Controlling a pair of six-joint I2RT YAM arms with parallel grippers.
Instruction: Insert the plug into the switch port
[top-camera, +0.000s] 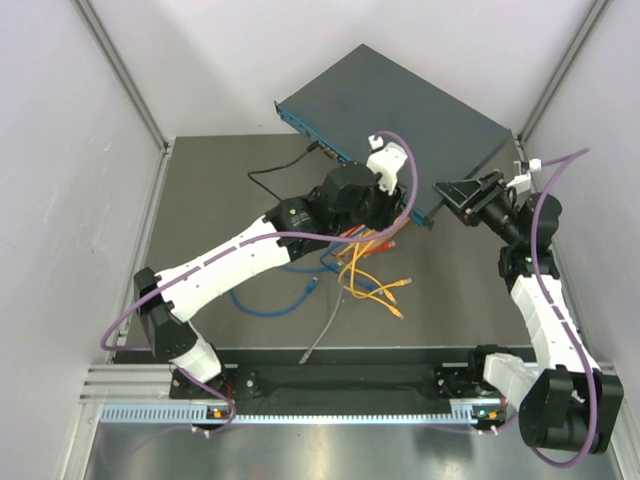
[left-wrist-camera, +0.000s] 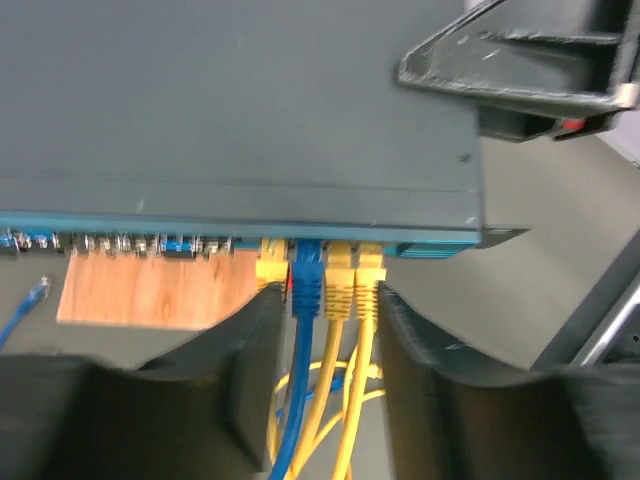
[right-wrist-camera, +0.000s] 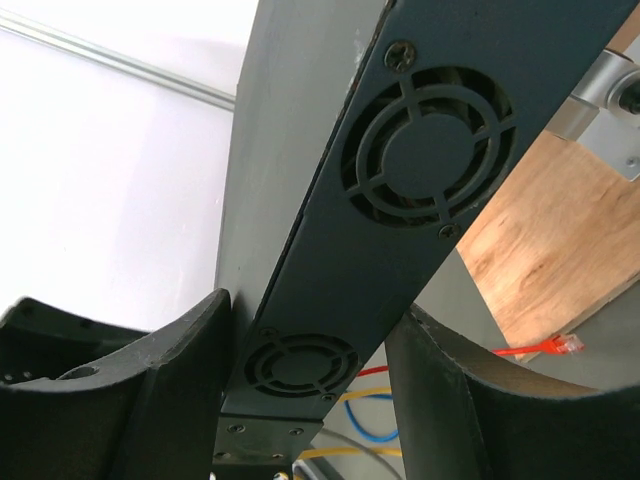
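— Nearest the left wrist lens, what is seen?
— Two dark fingers (left-wrist-camera: 250, 370) of the left gripper (left-wrist-camera: 330, 295) are seen, held apart. Between them a blue plug (left-wrist-camera: 306, 282) and two yellow plugs (left-wrist-camera: 340, 285) are seated side by side in the sockets (left-wrist-camera: 150, 243). A third yellow one sits just outside the left finger. Whether the plugs are pinched or only bracketed cannot be told.

— And past the plugs?
— The switch (left-wrist-camera: 240, 100) is met, its thin front face turned to the lens. A wooden board (left-wrist-camera: 150, 290) is seen below it, and a loose blue connector (left-wrist-camera: 36, 292) lies off to the left.

— How is the right gripper (right-wrist-camera: 312, 308) set?
— It is closed on the switch's short end. One finger is pressed to each broad face, and the vented side with its two fan grilles (right-wrist-camera: 430, 150) is framed between them. Beyond, the board and a red plug (right-wrist-camera: 545, 347) are visible.

— What is shown from above?
— A grey cable (top-camera: 325, 335) is laid nearest the bases. Next, yellow-orange cables (top-camera: 370, 275) and a blue cable (top-camera: 270, 305) are tangled on the table (top-camera: 200, 200) between the arms. Farthest, the switch is set at an angle, with its right corner held. A black cable (top-camera: 275, 178) is plugged into its front, left of the left gripper.
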